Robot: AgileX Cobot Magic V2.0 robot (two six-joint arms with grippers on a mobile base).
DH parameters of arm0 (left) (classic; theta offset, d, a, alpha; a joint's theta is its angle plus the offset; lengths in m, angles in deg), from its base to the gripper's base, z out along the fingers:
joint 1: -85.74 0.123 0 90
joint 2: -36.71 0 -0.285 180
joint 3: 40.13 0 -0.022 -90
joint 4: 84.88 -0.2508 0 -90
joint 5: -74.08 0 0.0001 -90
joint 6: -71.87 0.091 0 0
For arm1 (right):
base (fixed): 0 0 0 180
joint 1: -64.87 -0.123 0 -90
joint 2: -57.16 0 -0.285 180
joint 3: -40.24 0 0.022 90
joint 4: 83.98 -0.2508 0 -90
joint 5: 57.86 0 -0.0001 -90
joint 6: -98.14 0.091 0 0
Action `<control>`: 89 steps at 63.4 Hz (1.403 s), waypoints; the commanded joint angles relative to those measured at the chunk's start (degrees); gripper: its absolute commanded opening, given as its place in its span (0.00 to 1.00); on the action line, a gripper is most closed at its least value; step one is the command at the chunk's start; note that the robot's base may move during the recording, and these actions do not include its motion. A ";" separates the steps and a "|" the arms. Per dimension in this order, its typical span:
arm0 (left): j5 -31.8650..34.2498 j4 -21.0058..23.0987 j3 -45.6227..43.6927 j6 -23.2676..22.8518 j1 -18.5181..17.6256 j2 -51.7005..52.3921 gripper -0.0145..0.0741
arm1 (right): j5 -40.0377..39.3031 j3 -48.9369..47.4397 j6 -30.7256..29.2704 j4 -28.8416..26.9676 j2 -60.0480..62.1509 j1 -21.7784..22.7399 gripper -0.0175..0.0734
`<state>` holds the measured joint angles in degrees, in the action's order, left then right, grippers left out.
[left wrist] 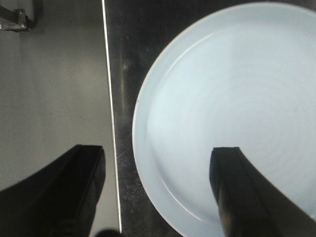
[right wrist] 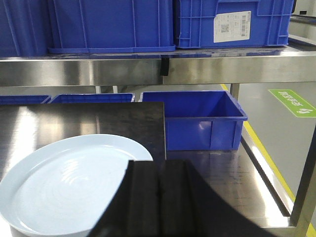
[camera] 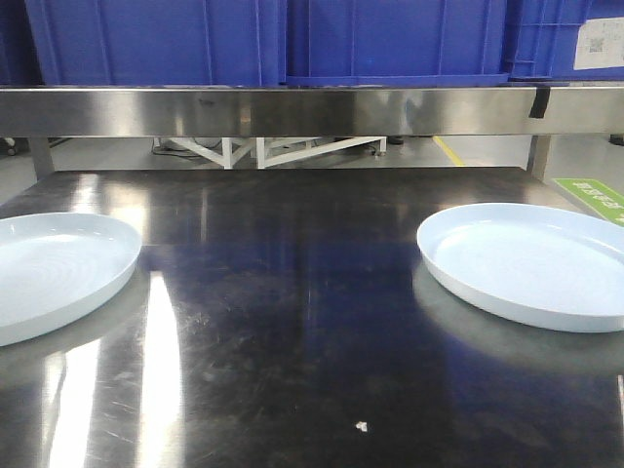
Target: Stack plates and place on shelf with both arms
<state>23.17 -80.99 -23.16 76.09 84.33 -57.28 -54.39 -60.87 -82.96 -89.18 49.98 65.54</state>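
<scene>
The left gripper [left wrist: 158, 150] is spread wide astride the left plate [left wrist: 232, 98] rim, nothing gripped; the right gripper [right wrist: 158, 168] is closed, empty, by the right plate [right wrist: 64, 187]; both are laid well apart on the table [camera: 292, 292]; stacking and the shelf [camera: 292, 109] are judged undone.

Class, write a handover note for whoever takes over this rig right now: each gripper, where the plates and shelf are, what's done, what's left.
Left gripper: open, over the left plate's rim, empty.
Right gripper: shut, empty, near the right plate.
Both plates lie apart on the table; the shelf behind holds blue crates.
Done: nothing yet. Left: stack plates, put them on the shelf.
</scene>
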 commanded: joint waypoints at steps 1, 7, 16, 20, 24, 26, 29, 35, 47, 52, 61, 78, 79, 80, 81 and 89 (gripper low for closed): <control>4.74 0.29 1.29 0.09 -0.03 1.58 0.73 | -4.65 -0.91 -0.22 0.41 1.22 0.03 0.25; 7.45 0.29 3.28 0.09 -0.03 1.58 0.73 | -4.65 -0.91 -0.22 0.41 1.22 0.03 0.25; 9.03 0.39 3.93 0.09 -0.03 -0.18 0.73 | -4.65 -0.91 -0.22 0.41 1.22 0.03 0.25; 9.29 0.39 3.83 0.09 -0.03 -1.51 0.73 | -4.65 -0.91 -0.22 0.41 1.22 0.03 0.25; 9.29 0.51 3.83 0.09 -0.03 -3.14 0.73 | -4.65 -0.91 -0.22 0.41 1.22 0.03 0.25; 9.29 0.80 3.83 0.09 -0.03 -3.94 0.72 | -4.65 -0.91 -0.22 0.41 1.22 0.03 0.25; 9.37 1.28 3.83 0.09 -0.03 -4.67 0.72 | -4.65 -0.91 -0.22 0.41 1.22 0.03 0.25; 9.42 2.39 3.83 0.09 -0.03 -5.22 0.69 | -4.65 -0.91 -0.22 0.41 1.22 0.03 0.25; 9.51 2.62 3.83 0.09 -0.03 -5.22 0.46 | -4.65 -0.91 -0.22 0.41 1.22 0.03 0.25; 9.51 2.62 3.83 0.09 -0.03 -5.22 0.32 | -4.65 -0.91 -0.22 0.41 1.22 0.03 0.25; 9.56 2.62 3.60 0.09 -0.03 -5.22 0.27 | -4.65 -0.91 -0.22 0.41 1.22 0.03 0.25; 6.14 5.51 0.71 0.19 -0.03 0.32 0.26 | -4.65 -0.91 -0.22 0.41 1.22 0.03 0.25; 5.65 6.37 0.57 0.30 -0.03 1.22 0.26 | -4.65 -0.91 -0.22 0.41 1.22 0.03 0.25; 5.46 6.66 0.36 0.42 -0.03 1.52 0.26 | -4.65 -0.91 -0.22 0.41 1.22 0.03 0.25; 5.15 7.22 0.31 0.57 -0.03 2.14 0.26 | -4.65 -0.91 -0.22 0.41 1.22 0.03 0.25; 2.63 14.26 0.18 4.01 -0.57 8.03 0.26 | -4.65 -0.91 -0.22 0.41 1.22 0.03 0.25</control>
<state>26.69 -72.27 -21.05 78.15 84.46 -54.53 -54.30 -60.87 -82.96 -89.18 49.98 65.54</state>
